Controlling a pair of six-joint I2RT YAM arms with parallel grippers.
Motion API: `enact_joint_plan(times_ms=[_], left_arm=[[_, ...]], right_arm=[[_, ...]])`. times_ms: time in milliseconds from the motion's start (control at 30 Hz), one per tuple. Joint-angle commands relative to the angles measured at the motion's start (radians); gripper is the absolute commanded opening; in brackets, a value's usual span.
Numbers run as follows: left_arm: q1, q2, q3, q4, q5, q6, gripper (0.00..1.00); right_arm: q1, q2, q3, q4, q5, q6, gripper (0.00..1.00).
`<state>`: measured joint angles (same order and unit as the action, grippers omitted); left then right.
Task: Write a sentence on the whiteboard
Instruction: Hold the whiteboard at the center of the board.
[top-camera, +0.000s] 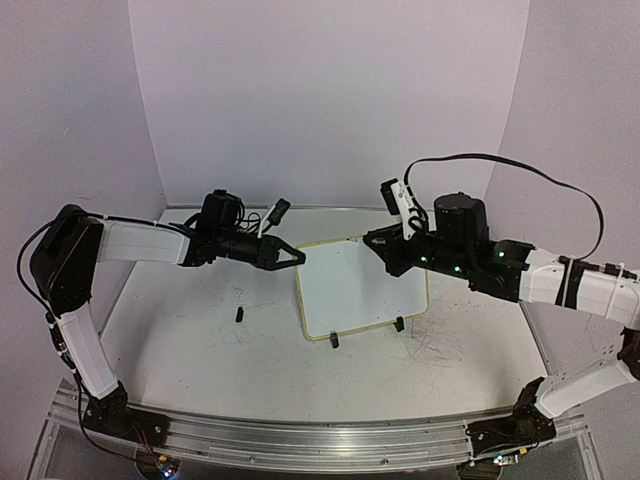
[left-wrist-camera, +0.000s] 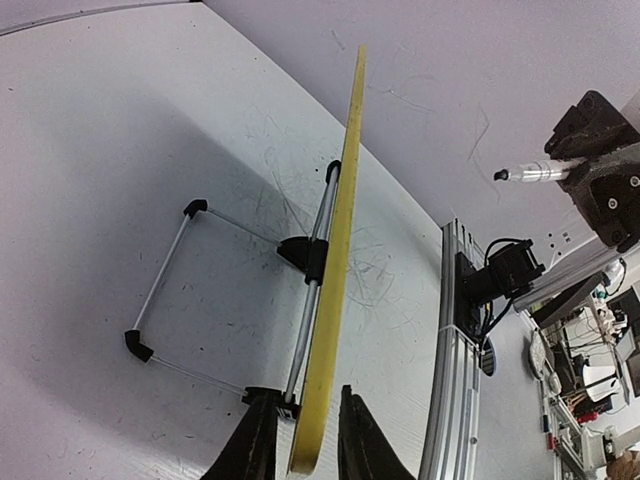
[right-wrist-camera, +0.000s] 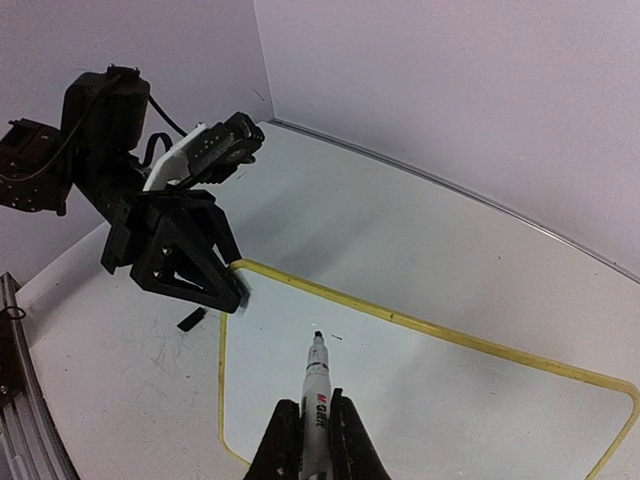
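The whiteboard (top-camera: 360, 285) stands tilted on its stand in the middle of the table, with a yellow rim and two black clip feet. Its face (right-wrist-camera: 430, 400) is blank apart from a tiny dark mark by the marker tip; no sentence shows. My left gripper (top-camera: 298, 257) is closing on the board's top left corner, its fingers either side of the yellow rim (left-wrist-camera: 340, 250); it also shows in the left wrist view (left-wrist-camera: 305, 395) and the right wrist view (right-wrist-camera: 235, 295). My right gripper (top-camera: 385, 250) (right-wrist-camera: 307, 408) is shut on a white marker (right-wrist-camera: 316, 385), tip uncapped, just off the board's upper left area.
A small black marker cap (top-camera: 240, 314) lies on the scuffed tabletop left of the board. The board's wire stand (left-wrist-camera: 165, 290) reaches out behind it. An aluminium rail (top-camera: 320, 430) runs along the near edge. Walls close in the back and sides.
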<state>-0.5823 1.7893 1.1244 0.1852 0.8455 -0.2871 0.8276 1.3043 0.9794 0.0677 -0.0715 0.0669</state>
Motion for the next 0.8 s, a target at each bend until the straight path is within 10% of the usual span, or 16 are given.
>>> enact_joint_plan(times_ms=[0, 767], left_arm=[[0.003, -0.019, 0.022, 0.043, 0.021, 0.028, 0.21], [-0.009, -0.015, -0.007, 0.045, 0.005, 0.094, 0.00]], right_arm=[[0.004, 0.018, 0.005, 0.052, -0.052, -0.022, 0.00], [0.158, 0.168, 0.036, 0.128, 0.122, -0.034, 0.00]])
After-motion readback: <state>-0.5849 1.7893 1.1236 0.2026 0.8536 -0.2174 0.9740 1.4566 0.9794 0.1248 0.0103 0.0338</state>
